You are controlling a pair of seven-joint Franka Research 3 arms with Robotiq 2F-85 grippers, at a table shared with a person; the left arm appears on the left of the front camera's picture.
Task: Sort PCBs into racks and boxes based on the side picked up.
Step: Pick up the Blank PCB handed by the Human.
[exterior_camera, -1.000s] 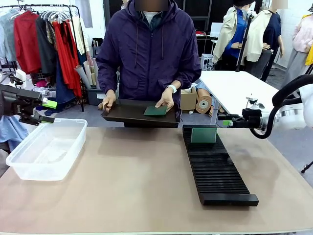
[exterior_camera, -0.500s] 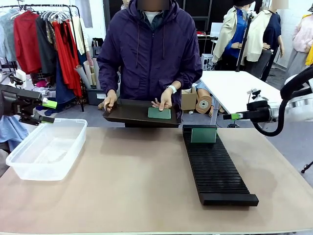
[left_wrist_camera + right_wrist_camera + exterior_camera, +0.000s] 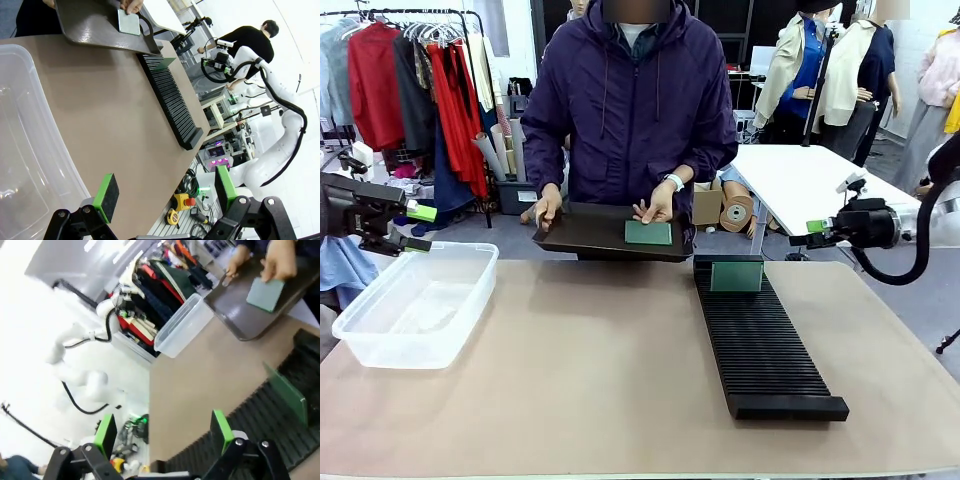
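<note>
Smooth tan table (image 3: 570, 380) before a rail of hung clothes (image 3: 380, 85) — ribbed black rack (image 3: 760, 345), clear rounded tub (image 3: 380, 335). Left gripper (image 3: 165, 192) and right gripper (image 3: 162, 432) both gape, holding nothing.

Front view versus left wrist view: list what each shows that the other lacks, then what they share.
Front view's own: the clothes rail with red garments and the cardboard rolls behind the table. Left wrist view's own: a yellow stop button beyond the table edge and a person in black farther off. Shared: the clear tub, the black rack with one upright PCB, and the brown tray holding another PCB touched by the person's hand.
</note>
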